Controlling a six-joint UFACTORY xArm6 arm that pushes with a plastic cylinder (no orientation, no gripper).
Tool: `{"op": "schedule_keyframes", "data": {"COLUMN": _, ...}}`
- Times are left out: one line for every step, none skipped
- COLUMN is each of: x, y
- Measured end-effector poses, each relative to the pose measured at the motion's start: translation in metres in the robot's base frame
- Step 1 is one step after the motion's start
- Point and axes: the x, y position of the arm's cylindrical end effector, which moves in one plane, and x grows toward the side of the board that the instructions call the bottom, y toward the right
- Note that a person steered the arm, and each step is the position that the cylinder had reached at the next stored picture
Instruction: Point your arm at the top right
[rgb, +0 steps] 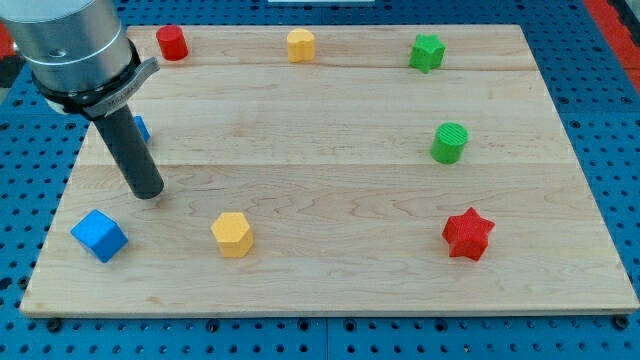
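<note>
**Desk:** Where was your tip when the shutter fell?

**Arm:** My tip (148, 191) stood at the left of the table (330, 290), a little below the middle of the frame. A blue cube (99, 235) sat just below and to its left, near but apart. Another blue block (141, 128) peeked out from behind my rod higher up, its shape mostly hidden.

**Desk:** And the target?

**Arm:** The table's top right corner, in the upper right of the frame. It lay well apart from my tip, up and far to the right, almost the whole table on the diagonal. A green star (427, 52) was the block nearest that corner, just to its left along the top edge.

**Desk:** Anything between?

**Arm:** The straight line looked largely bare wood to me. A yellow block (301, 45) and a red cylinder (172, 42) sat along the top edge, above that line. A green cylinder (450, 142) stood at the right, but I judged the green star the one most likely to be grazed late in the sweep. The yellow hexagonal block (232, 234) and red star (468, 233) lay below, out of the way.

**Desk:** Gripper state?

**Arm:** I carried no gripper, only the rod, so there was nothing open or closed to report, and it touched no block.
</note>
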Motion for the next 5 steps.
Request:
{"op": "schedule_keyframes", "data": {"x": 0.000, "y": 0.000}}
{"op": "schedule_keyframes", "data": {"x": -0.011, "y": 0.007}}
{"op": "schedule_keyframes", "data": {"x": -0.020, "y": 0.052}}
{"op": "schedule_keyframes", "data": {"x": -0.026, "y": 0.089}}
{"op": "schedule_keyframes", "data": {"x": -0.068, "y": 0.138}}
